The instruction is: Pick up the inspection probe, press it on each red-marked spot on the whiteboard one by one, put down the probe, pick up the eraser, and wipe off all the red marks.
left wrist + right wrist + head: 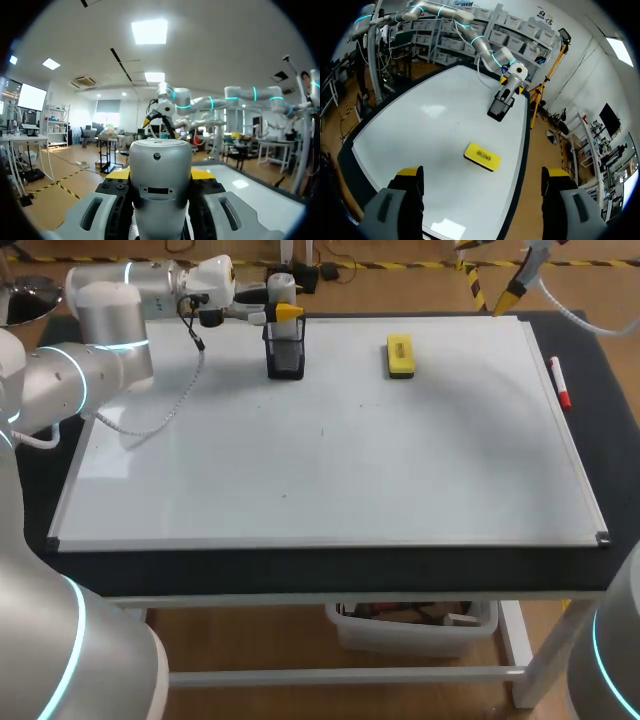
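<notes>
Head view shows my left gripper (287, 312) at the top of the inspection probe (283, 290), which stands upright in the black holder (285, 358) at the far side of the whiteboard (330, 450). The left wrist view has the probe's silver head between my fingers, touching on both sides, so I judge that I am clamped on it. My right gripper (482, 186) hangs spread wide above the board, holding nothing, with the yellow eraser (482, 156) lying below and ahead of it. I see a few small, faint marks on the board. That fits either the marks being wiped and the probe back in its holder, or marks still to be wiped.
</notes>
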Available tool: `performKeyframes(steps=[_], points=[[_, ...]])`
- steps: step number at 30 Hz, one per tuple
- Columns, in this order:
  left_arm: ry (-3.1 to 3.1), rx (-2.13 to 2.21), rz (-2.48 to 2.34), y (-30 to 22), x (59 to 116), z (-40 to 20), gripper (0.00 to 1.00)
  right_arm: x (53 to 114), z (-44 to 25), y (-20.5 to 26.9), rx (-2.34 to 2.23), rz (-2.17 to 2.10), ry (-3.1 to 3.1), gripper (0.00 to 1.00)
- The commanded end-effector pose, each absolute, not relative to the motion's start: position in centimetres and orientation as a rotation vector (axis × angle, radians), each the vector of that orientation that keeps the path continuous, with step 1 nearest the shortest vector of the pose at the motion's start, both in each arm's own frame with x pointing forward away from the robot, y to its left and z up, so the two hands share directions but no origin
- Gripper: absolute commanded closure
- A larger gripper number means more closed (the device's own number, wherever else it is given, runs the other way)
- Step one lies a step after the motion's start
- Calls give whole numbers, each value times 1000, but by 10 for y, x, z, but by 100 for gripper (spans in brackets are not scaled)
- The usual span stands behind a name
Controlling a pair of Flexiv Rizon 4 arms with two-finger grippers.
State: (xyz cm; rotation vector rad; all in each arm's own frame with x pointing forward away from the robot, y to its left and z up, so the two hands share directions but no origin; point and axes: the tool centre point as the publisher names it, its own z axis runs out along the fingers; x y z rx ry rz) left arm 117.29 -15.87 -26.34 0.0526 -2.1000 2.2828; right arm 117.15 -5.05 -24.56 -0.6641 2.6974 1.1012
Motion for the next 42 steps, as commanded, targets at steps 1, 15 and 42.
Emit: performKeyframes(steps=[1, 15, 42], points=[[-1981, -185, 2199, -157, 1178, -271, 100, 1174, -245, -52, -672, 1100, 2703, 0], [-2021, -227, 2195, -152, 1177, -266, 0, 1174, -245, -52, -672, 1100, 2703, 0], [-2989, 553, 1711, -67, 1104, -217, 0, 1174, -245, -52, -672, 1100, 2703, 0]])
